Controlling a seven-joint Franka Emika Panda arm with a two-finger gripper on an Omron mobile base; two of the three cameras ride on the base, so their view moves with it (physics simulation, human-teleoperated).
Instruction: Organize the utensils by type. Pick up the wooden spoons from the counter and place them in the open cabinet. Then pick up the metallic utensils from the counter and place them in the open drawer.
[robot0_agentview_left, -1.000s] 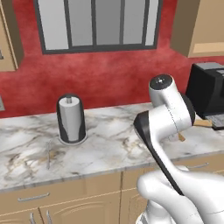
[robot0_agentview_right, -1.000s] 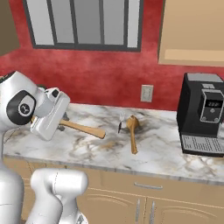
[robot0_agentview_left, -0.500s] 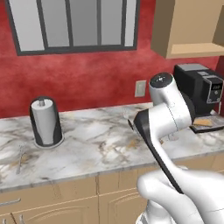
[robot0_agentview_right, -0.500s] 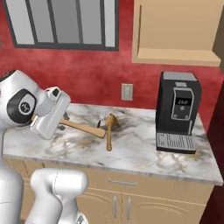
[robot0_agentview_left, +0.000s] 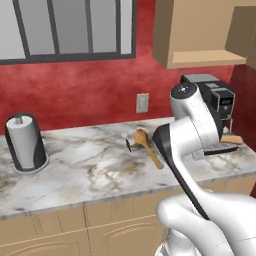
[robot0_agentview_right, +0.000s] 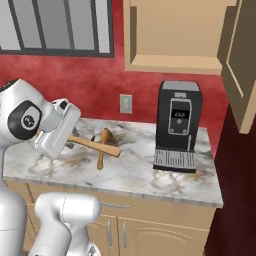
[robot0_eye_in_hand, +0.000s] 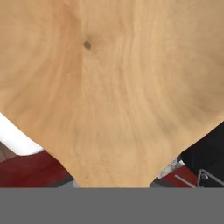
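Observation:
My gripper (robot0_agentview_right: 67, 142) is shut on a tan wooden spoon (robot0_agentview_right: 97, 146), held over the left part of the marble counter (robot0_agentview_right: 135, 176) with its handle pointing right. The spoon's wood (robot0_eye_in_hand: 109, 87) sits close up in the hand view. In the left base view its tip (robot0_agentview_left: 232, 139) pokes out from behind the arm. A second wooden spoon (robot0_agentview_left: 146, 144) lies on the counter (robot0_agentview_left: 90, 170), also seen as the spoon (robot0_agentview_right: 103, 144) below the held one. A small dark metallic utensil (robot0_agentview_left: 128, 145) lies beside its bowl. The open cabinet (robot0_agentview_right: 175, 35) hangs above on the right, door (robot0_agentview_right: 241, 65) swung out. The open drawer is out of view.
A black coffee machine (robot0_agentview_right: 177, 125) stands on the counter's right end, under the cabinet (robot0_agentview_left: 200, 35). A paper towel holder (robot0_agentview_left: 25, 142) stands at the far left. The red wall carries an outlet (robot0_agentview_left: 142, 102) and a window (robot0_agentview_left: 65, 27). Closed base cabinets (robot0_agentview_right: 150, 230) lie below.
The whole picture has slid left as the base drove right, bringing the cabinet's open door into view. The spoon stays in my grip in the same pose.

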